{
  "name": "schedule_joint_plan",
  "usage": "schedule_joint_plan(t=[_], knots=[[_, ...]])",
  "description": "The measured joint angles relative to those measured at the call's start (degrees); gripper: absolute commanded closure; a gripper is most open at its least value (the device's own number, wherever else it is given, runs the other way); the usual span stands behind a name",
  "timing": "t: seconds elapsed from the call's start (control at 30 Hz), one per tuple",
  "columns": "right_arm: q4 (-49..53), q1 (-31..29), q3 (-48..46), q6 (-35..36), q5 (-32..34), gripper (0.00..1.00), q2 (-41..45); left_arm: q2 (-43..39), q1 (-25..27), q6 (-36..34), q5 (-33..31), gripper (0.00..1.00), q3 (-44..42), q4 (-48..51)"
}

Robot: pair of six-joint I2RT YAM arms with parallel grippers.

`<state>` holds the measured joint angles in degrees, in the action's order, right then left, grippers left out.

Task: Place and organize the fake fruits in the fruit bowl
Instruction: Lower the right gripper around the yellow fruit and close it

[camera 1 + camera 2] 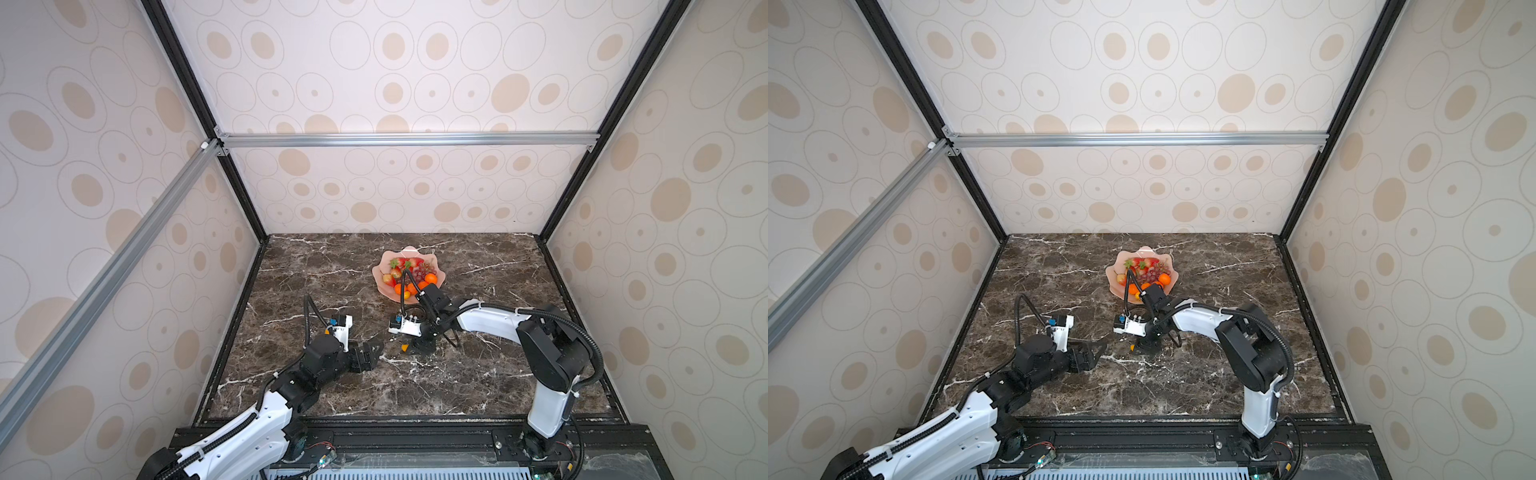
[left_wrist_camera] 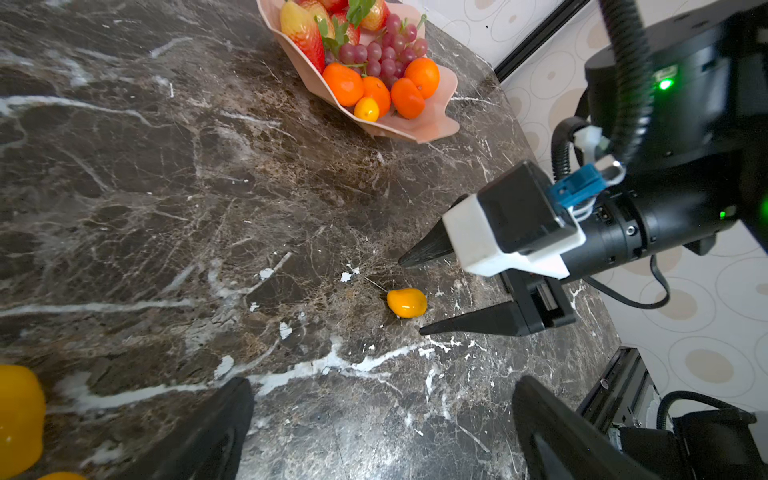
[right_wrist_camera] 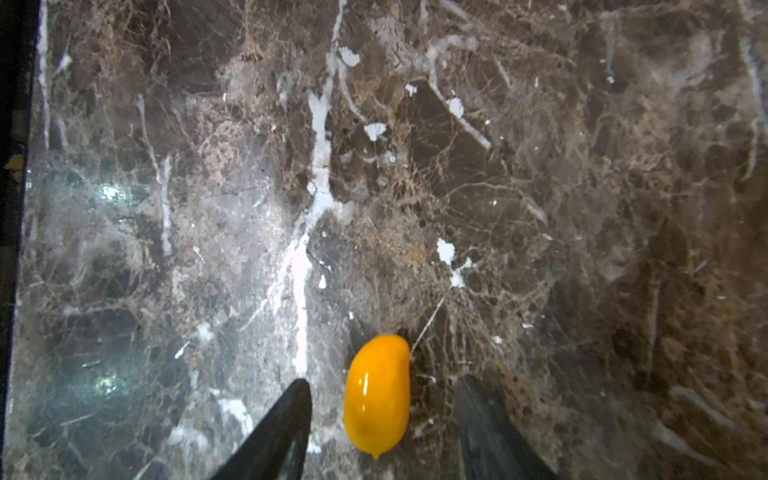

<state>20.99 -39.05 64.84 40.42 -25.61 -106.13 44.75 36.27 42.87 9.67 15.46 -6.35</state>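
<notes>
The pale pink fruit bowl (image 1: 377, 275) (image 1: 1111, 277) (image 2: 432, 126) stands at the middle back of the marble table. It holds strawberries (image 2: 309, 37), a grape bunch (image 2: 388, 52) and tangerines (image 2: 343, 83). A small oval yellow fruit (image 3: 378, 395) (image 2: 407, 302) (image 1: 403, 345) lies on the table in front of the bowl. My right gripper (image 3: 386, 380) (image 2: 411, 296) is open and low over it, one finger on each side, with gaps showing. My left gripper (image 2: 382, 382) (image 1: 372, 353) is wide open and empty, a little left of that fruit.
The dark marble table (image 1: 478, 374) is boxed in by patterned walls and black frame posts (image 1: 548, 241). A blurred yellow shape (image 2: 18, 415) fills one corner of the left wrist view; I cannot tell what it is.
</notes>
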Motion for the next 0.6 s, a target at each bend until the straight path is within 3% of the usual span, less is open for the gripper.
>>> schedule_joint_plan(t=[0.6], knots=[[2.91,-1.14,3.39,1.36,1.9,0.48,-3.19,0.48,0.02,0.02,-0.52,0.02,0.0,-0.02]])
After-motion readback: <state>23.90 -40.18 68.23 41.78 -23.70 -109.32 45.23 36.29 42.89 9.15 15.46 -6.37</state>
